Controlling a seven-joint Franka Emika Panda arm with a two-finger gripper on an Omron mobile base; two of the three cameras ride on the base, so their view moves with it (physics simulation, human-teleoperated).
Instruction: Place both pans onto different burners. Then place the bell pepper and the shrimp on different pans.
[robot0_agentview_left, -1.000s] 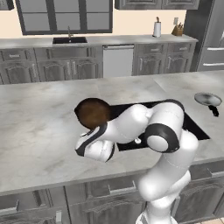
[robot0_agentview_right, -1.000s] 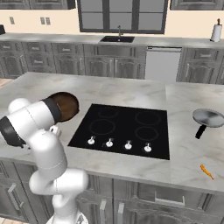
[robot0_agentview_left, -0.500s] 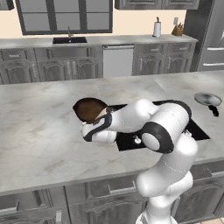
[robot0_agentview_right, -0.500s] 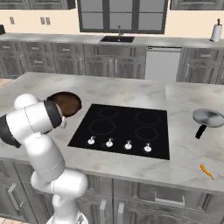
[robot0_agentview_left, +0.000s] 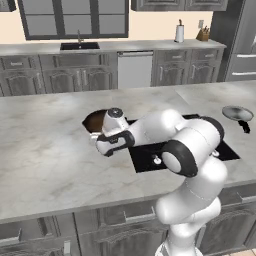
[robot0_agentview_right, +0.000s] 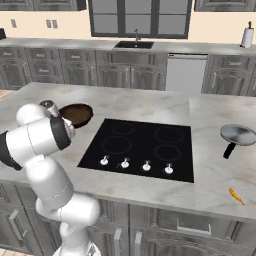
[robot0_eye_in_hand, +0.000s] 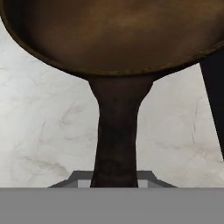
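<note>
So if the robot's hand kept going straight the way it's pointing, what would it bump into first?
The dark skillet. Its handle runs straight up the middle of the hand view, starting right at the gripper, so there is hardly any gap. Whether the fingers already grip it is unclear from these views.

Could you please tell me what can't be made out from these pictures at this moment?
- Gripper fingertips: hand view, hidden below the skillet handle; grip not visible.
- Skillet: left base view, half covered by the arm.
- Shrimp: right base view, too small for detail.
- Steel pan handle: left base view, tiny, near the edge.
</note>
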